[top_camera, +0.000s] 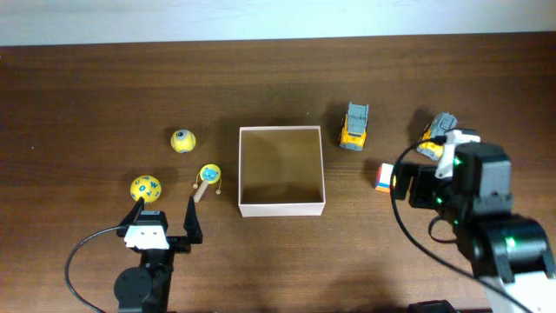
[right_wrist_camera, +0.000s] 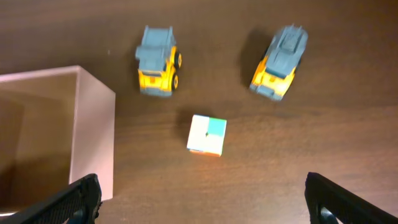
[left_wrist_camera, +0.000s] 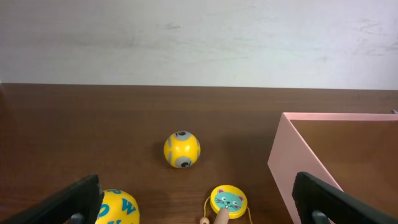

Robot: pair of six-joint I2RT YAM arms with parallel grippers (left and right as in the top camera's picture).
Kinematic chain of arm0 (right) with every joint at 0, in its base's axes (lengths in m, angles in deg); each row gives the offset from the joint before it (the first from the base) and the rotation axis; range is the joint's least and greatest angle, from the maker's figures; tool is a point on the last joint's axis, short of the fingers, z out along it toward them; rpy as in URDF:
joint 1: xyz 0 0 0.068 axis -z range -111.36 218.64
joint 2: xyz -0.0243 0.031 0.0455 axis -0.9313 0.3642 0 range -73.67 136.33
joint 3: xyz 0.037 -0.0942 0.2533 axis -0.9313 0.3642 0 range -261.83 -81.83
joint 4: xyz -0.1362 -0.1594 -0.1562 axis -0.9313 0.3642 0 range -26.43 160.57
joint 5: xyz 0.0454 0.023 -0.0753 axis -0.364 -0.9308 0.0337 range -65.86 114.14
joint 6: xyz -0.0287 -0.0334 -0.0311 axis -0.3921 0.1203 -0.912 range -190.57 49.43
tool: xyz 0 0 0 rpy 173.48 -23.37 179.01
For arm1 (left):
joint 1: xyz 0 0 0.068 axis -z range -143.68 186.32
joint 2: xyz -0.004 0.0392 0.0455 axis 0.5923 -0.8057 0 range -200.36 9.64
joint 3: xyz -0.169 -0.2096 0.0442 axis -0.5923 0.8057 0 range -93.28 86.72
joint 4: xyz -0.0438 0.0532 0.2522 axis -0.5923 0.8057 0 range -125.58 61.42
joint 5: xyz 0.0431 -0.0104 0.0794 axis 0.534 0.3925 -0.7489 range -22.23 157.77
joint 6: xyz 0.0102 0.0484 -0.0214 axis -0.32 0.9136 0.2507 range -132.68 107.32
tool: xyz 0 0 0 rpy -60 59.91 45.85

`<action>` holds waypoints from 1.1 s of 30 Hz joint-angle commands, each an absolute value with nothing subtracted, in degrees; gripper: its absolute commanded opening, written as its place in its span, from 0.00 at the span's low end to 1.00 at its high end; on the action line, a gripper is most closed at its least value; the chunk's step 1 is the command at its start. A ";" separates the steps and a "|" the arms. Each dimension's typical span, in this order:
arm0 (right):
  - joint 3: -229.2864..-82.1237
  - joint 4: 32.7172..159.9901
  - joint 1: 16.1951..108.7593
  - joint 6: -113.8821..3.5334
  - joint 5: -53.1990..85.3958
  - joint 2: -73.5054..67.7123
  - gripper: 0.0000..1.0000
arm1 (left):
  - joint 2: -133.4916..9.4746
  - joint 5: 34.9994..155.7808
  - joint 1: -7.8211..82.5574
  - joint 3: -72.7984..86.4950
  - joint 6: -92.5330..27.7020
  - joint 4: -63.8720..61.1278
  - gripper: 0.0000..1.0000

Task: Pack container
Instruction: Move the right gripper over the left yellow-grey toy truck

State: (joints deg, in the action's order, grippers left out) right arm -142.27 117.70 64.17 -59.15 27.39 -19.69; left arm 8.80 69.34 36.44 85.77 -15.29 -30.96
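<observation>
The container (top_camera: 281,208), a square open box with white walls and a tan inside, sits mid-table with nothing in it. Its wall shows in the left wrist view (left_wrist_camera: 293,167) and the right wrist view (right_wrist_camera: 93,134). My left gripper (top_camera: 166,209) is open and empty, raised at the front left. Beyond its fingers (left_wrist_camera: 199,204) lie a lettered yellow ball (left_wrist_camera: 118,208) and a cat-face rattle (left_wrist_camera: 228,200). My right gripper (top_camera: 415,186) is open and empty, held above the table. Its fingers (right_wrist_camera: 202,205) are well above a coloured cube (right_wrist_camera: 206,134).
A yellow ball with an eye (top_camera: 182,139) lies left of the box. A yellow-grey toy truck (top_camera: 354,126) stands right of the box and a second truck (top_camera: 434,132) further right. Both show in the right wrist view, the first truck (right_wrist_camera: 157,61) and the second truck (right_wrist_camera: 280,62).
</observation>
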 commanded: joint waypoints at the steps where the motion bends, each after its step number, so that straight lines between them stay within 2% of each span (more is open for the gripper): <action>1: -143.21 117.89 64.54 -58.61 24.37 -16.09 0.99 | 9.19 70.12 36.16 86.19 -14.39 -31.04 0.99; 12: -143.21 117.89 64.54 -56.03 24.33 -7.80 0.99 | 9.19 70.12 36.16 86.19 -14.39 -31.04 0.99; 26: -143.21 119.38 64.54 -42.96 28.07 1.57 0.99 | 9.19 70.12 36.16 86.19 -14.39 -31.04 0.99; 33: -143.21 118.33 64.54 -44.81 28.04 6.69 0.99 | 9.19 70.12 36.16 86.19 -14.39 -31.04 0.99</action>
State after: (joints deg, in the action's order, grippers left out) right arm -142.27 118.81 64.17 -44.62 27.10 5.22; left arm 8.80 69.34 36.44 85.77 -15.29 -30.96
